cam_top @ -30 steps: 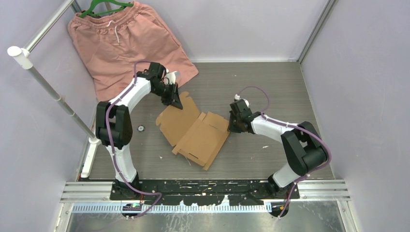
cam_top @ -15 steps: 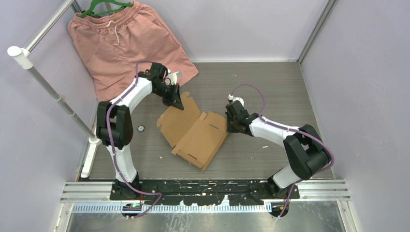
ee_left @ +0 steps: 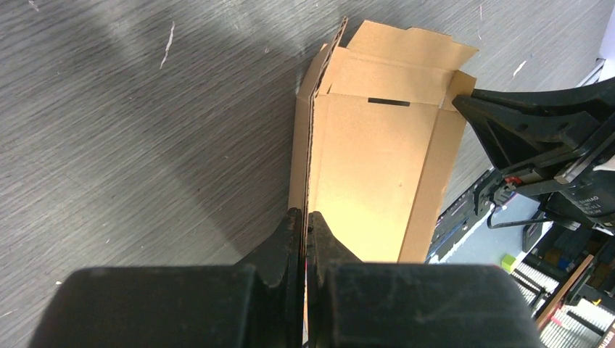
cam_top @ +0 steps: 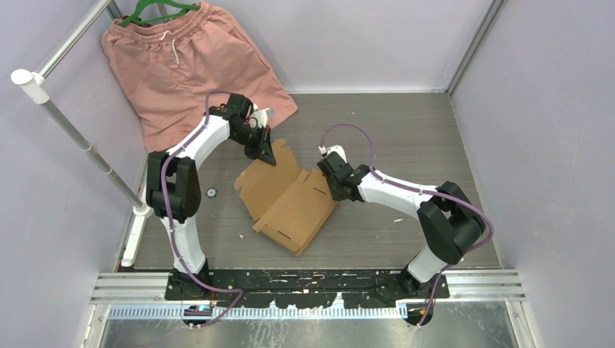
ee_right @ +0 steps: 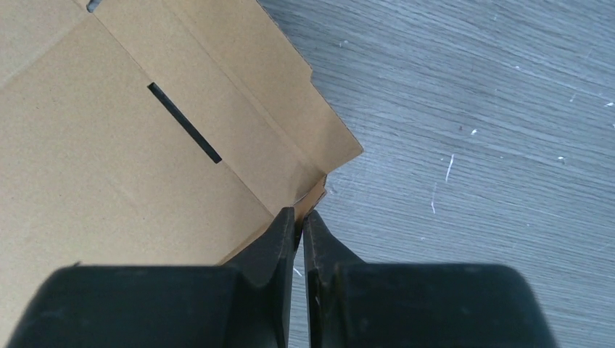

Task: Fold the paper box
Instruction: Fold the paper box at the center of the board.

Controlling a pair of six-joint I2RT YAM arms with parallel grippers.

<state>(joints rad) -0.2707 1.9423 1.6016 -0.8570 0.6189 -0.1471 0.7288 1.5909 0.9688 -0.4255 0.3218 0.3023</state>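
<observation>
From above, each end effector hides the cardboard edge it meets. The paper box [cam_top: 290, 203] lies partly folded at the middle of the bench [cam_top: 406, 138]. The left end effector [ee_left: 304, 215], its arm bent over the far corner, is clamped on a raised flap edge. The right end effector [ee_right: 299, 214], its arm stretched low leftward, pinches a corner tab

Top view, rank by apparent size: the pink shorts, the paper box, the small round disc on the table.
Largest: pink shorts, though hanging possibly nearer the camera enlarges them.
Then: paper box.
Smallest by far: small round disc.
</observation>
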